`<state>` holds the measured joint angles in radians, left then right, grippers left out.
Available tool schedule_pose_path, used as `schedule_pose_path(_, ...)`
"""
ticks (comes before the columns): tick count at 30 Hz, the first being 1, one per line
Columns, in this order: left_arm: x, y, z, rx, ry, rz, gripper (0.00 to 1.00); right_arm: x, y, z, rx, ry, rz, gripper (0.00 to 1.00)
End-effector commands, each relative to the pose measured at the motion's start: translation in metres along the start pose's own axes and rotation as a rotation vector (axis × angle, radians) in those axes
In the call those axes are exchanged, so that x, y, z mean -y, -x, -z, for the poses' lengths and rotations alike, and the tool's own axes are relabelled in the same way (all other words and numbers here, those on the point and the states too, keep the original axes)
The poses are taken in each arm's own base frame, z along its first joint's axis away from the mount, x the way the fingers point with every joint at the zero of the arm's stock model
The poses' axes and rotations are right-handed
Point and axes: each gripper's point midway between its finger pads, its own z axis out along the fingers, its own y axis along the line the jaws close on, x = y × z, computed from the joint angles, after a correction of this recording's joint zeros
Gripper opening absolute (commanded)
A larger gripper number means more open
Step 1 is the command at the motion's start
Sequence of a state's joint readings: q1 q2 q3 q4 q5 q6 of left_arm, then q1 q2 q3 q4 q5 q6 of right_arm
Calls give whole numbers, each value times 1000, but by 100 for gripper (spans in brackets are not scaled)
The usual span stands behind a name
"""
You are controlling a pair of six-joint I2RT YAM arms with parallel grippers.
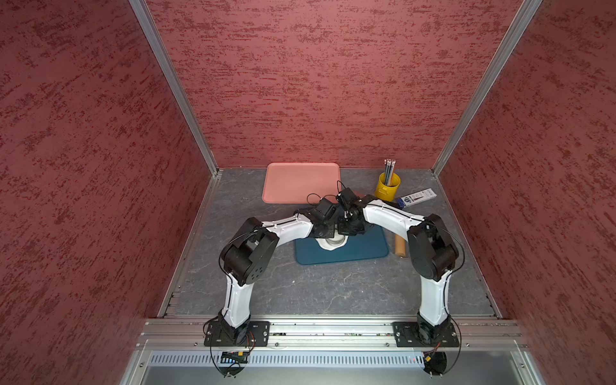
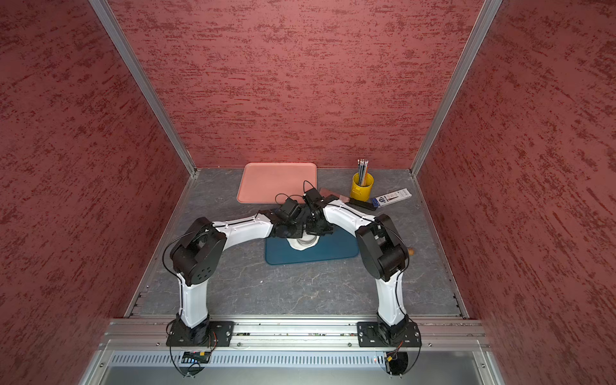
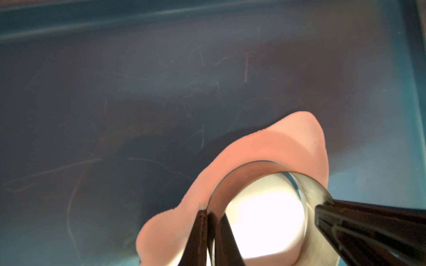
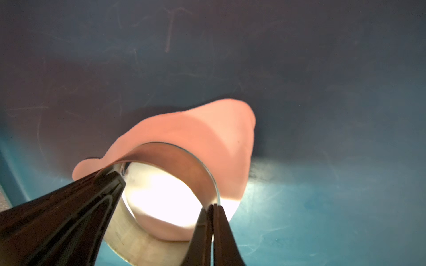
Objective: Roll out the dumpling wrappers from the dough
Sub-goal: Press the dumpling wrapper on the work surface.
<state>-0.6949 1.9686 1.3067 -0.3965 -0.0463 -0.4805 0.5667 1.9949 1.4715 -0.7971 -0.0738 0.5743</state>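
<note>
A grey, marble-veined worktop (image 1: 333, 290) carried everything in view. A pink tray (image 1: 300, 181) lay flat against its far edge. Nearer the middle sat a dark blue tray (image 1: 363, 250), with a wooden rolling pin (image 1: 400, 246) lying just beside its right edge. In the far right corner stood a yellow cup (image 1: 386, 191) holding pencils (image 1: 389, 168). Close beside the cup lay a flat blue-and-white pencil box (image 1: 416, 197).

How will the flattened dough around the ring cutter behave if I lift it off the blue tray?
Probably floppy: the dough lies thin, with a wavy edge. It may tear where the ring cutter leaves only a narrow strip.
</note>
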Motion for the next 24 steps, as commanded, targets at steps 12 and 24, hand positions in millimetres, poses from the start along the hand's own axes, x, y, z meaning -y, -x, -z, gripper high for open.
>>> schedule_pose_path(12,29,66,50,201,-114,17,12,13,14,44,83,11,-15,0)
schedule_pose_path(24,57,100,90,301,-226,-4,37,64,-5,56,54,-126,-11,0)
